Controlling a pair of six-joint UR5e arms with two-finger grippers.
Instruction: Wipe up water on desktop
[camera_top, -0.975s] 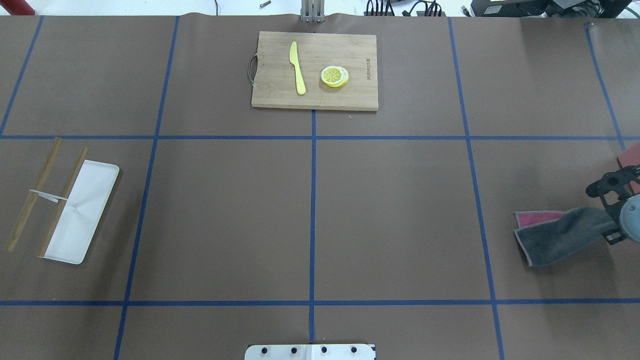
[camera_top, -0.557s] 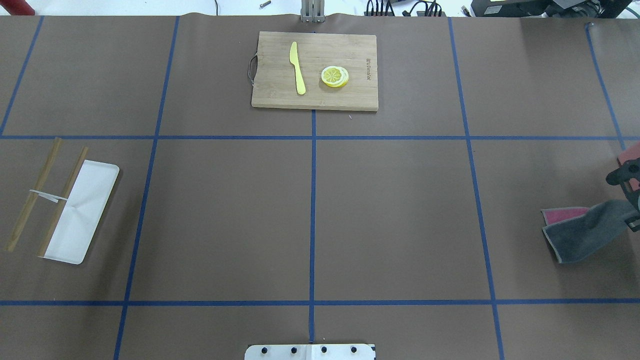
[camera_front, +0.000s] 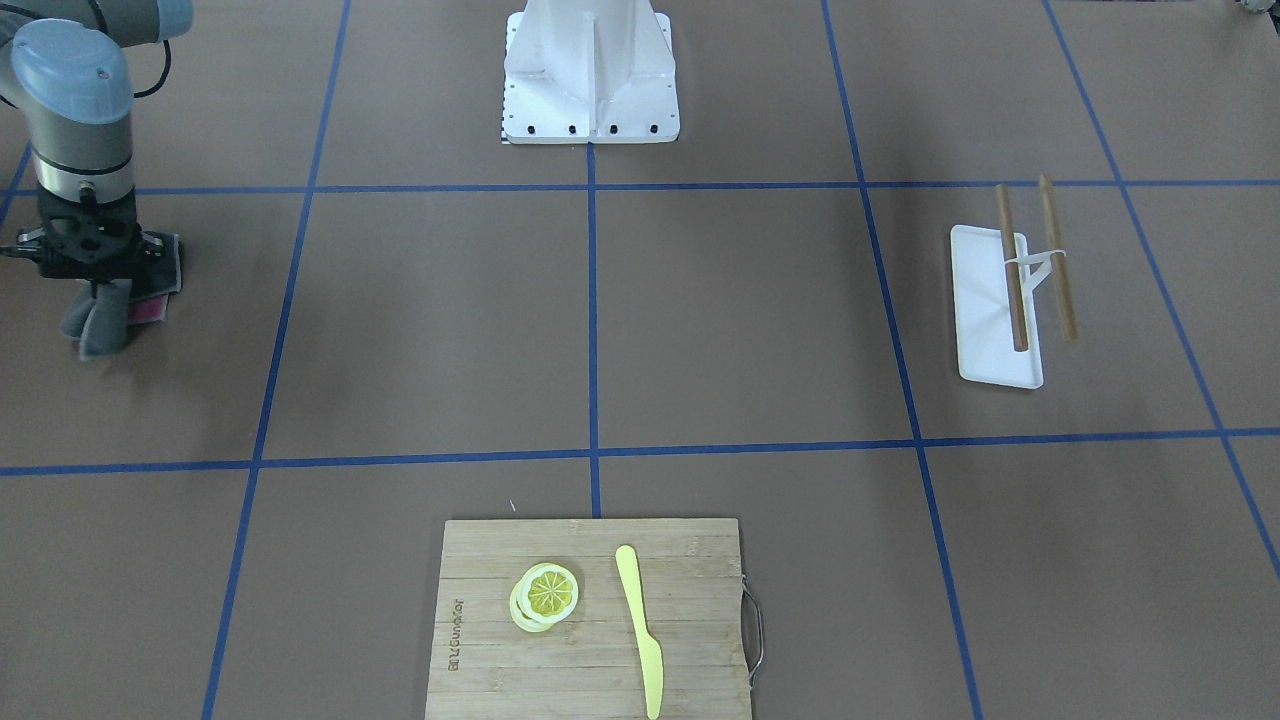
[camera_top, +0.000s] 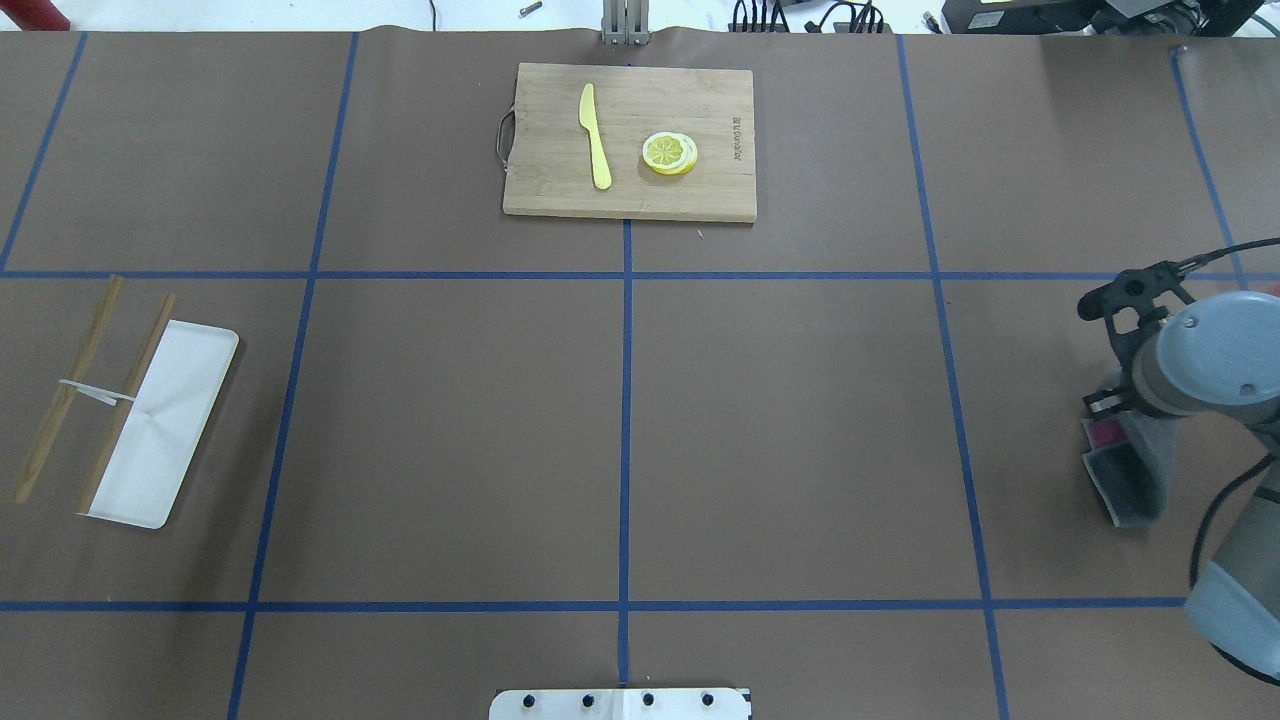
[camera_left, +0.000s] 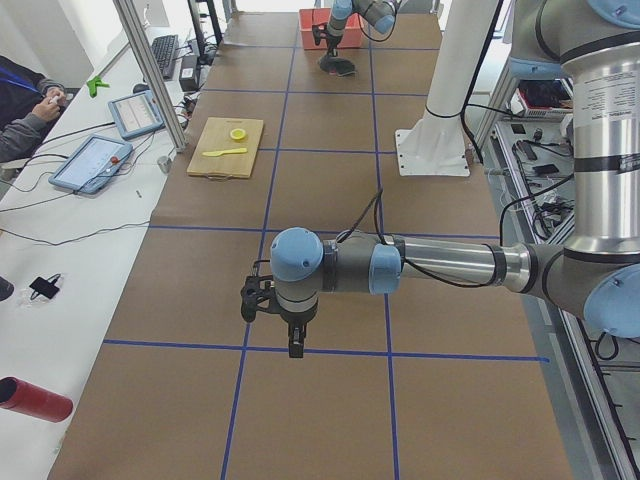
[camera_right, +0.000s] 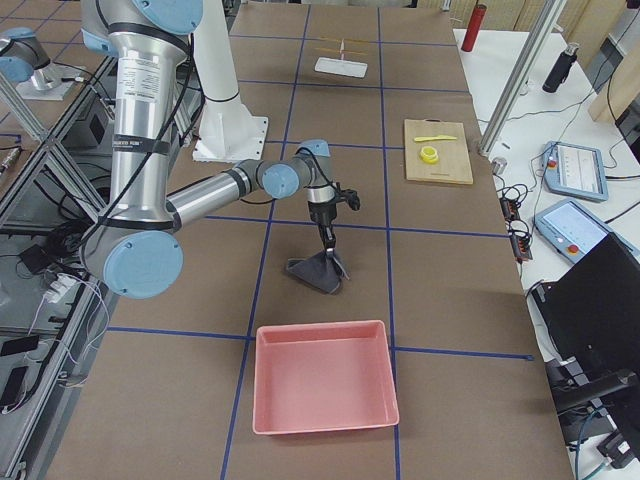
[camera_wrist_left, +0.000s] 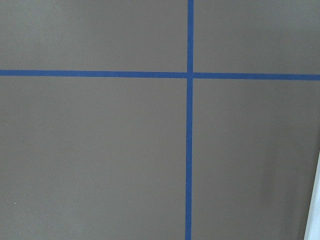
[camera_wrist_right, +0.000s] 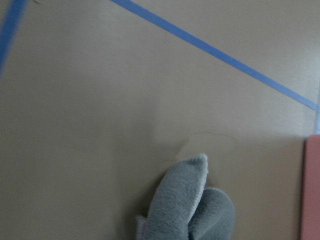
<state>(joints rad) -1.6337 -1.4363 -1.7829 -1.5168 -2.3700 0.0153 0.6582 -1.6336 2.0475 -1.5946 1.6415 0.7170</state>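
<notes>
The desk, brown with a blue tape grid, shows in every view. At its right end the right gripper points down, its jaws pinching the top of a grey cloth with a pink side; the cloth hangs from them and its lower edge lies on the desk, near a pink bin but apart from it. The left gripper points down over a tape line near the desk's left end; I cannot tell how its jaws stand; its wrist camera sees only desk and a tape crossing. At the far middle edge a board carries a yellow knife and lemon slices, apart from each other; on the left lies a white tray with two sticks, one on the tray, one beside it.
</notes>
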